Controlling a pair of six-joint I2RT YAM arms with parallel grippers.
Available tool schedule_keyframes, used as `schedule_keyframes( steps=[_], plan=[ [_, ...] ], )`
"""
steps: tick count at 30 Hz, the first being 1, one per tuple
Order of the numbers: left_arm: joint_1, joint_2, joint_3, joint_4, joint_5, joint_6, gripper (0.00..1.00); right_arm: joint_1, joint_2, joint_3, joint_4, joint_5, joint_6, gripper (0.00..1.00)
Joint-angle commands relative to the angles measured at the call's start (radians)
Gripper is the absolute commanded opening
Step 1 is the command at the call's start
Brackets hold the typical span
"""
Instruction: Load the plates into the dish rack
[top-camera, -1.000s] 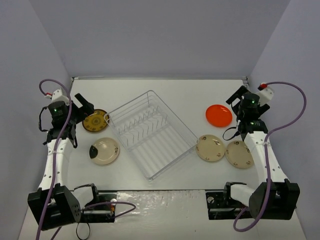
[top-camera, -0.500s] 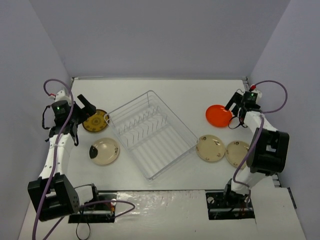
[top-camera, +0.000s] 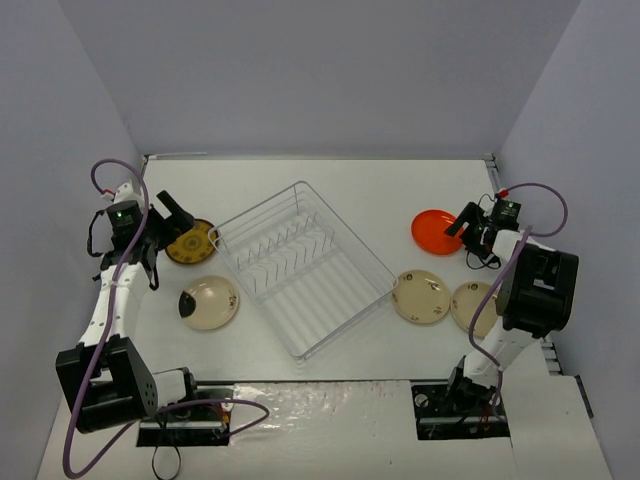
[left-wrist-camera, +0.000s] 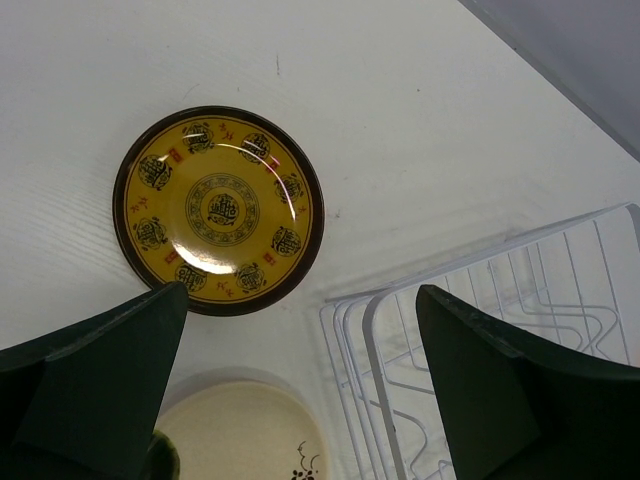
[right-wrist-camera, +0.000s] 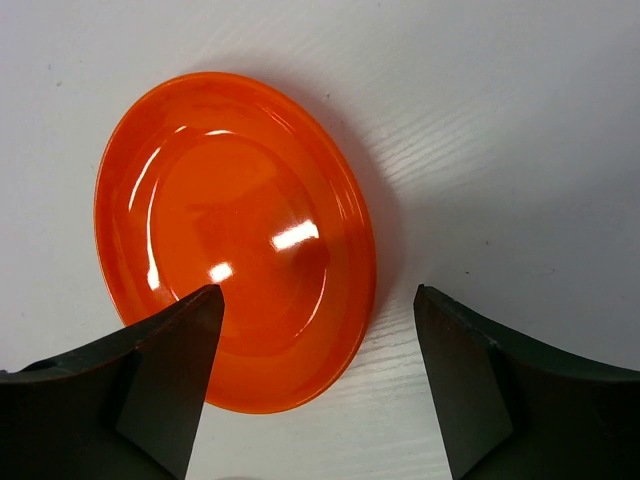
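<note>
The dish rack (top-camera: 300, 268) sits askew in the middle of the counter (top-camera: 330, 190), its rows of upright prongs running across its width. All five plates lie flat on the counter outside the rack.

Just beside the rack's far left corner we see the mustard-brown patterned plate (top-camera: 190, 241). Nearer us on that same side lies a cream plate (top-camera: 209, 302) with a dark patch at its left rim. To the right of the rack, close to its right corner, two more cream plates (top-camera: 421, 296) (top-camera: 474, 306) lie side by side, the outer one partly hidden by the right arm. The orange-red plate (top-camera: 437, 231) lies farther back, right of the rack and well apart from it.

The left end effector (left-wrist-camera: 300, 292) hangs above the mustard plate with its fingers spread wide, holding nothing. In its wrist view the rack's corner wires show just right of the plate.

The right end effector (right-wrist-camera: 317, 295) is low at the orange-red plate. Its fingers are apart, one over the plate's bowl and the other past the rim over bare counter. We see no grip on it.
</note>
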Motion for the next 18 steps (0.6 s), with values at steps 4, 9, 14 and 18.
schedule_keyframes(
  steps=[4,9,14,18],
  plan=[
    [0.001,-0.001,0.069,0.051,-0.008,-0.023,0.97,-0.023,0.029,-0.023,0.066,-0.09,0.015,0.64],
    [0.002,-0.004,0.072,0.038,-0.017,-0.025,0.97,-0.025,0.038,-0.026,0.041,-0.023,0.023,0.54],
    [0.002,-0.006,0.077,0.014,-0.045,-0.026,0.97,-0.025,0.046,-0.023,0.026,0.018,0.03,0.42],
    [0.002,-0.011,0.08,0.002,-0.064,-0.022,0.97,-0.026,0.055,-0.019,0.012,0.04,0.029,0.32]
  ],
)
